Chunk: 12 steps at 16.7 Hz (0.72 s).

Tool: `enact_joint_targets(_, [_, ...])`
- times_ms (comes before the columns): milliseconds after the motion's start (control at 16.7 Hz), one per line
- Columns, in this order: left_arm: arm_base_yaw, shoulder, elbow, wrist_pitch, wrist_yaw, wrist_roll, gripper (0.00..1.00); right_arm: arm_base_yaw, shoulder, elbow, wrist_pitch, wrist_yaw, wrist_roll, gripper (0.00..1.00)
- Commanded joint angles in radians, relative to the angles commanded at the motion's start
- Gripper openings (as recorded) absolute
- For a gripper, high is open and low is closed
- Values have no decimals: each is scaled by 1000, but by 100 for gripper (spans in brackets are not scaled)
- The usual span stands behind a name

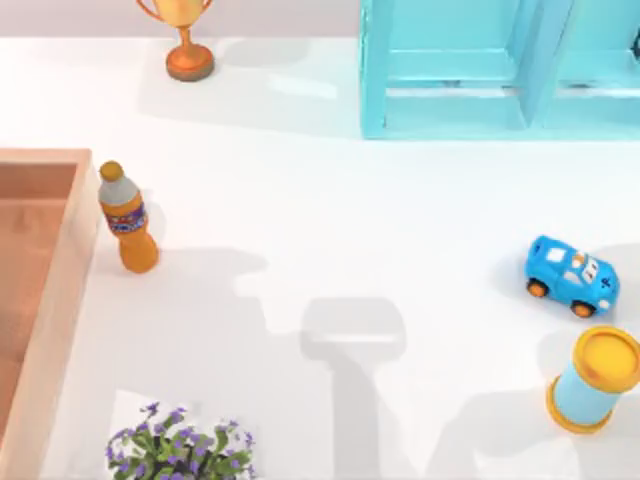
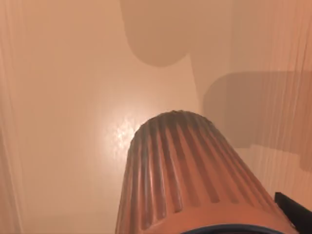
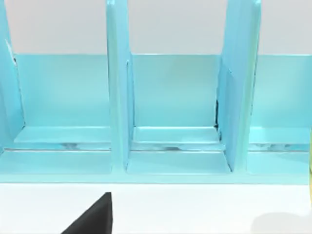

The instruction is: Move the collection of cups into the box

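Note:
A cup (image 2: 187, 180) with ribbed pinkish-brown sides sits very close in the left wrist view, over the reddish-brown inside of the box (image 2: 68, 122). My left gripper is shut on this cup, and one dark fingertip (image 2: 294, 207) lies against its side. Beyond the cup, shadows fall on the box floor and wall. In the top view the box (image 1: 62, 290) lies at the table's left edge, showing its thick tan rim. My right gripper (image 3: 92, 219) faces the cyan shelf unit (image 3: 170, 112) above white table.
An orange bottle (image 1: 127, 218) stands just right of the box rim. At the back are a golden trophy (image 1: 186, 40) and the cyan shelf unit (image 1: 490, 70). On the right are a blue toy car (image 1: 572, 276) and a yellow-lidded blue cylinder (image 1: 597, 380). Purple flowers (image 1: 180, 450) grow front left.

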Motion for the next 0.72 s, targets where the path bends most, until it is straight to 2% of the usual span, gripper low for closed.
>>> enact_joint_targets(60, [0, 0, 0, 0, 0, 0, 0, 0, 0, 0, 0, 0, 0, 100])
enact_joint_targets(720, [0, 0, 0, 0, 0, 0, 83, 0, 0, 0, 0, 0, 0, 100])
